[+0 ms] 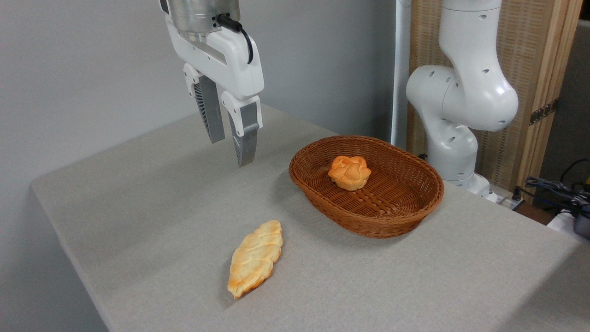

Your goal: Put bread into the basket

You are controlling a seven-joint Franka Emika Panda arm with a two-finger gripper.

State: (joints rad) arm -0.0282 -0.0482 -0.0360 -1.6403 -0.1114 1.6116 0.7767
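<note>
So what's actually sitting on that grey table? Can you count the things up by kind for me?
Bread: 2, a small round orange-golden bun with a knotted top in the basket, and a longer, paler leaf-shaped braided loaf on the tabletop.
Baskets: 1, an oval brown woven wicker basket.
Total: 3 things.
</note>
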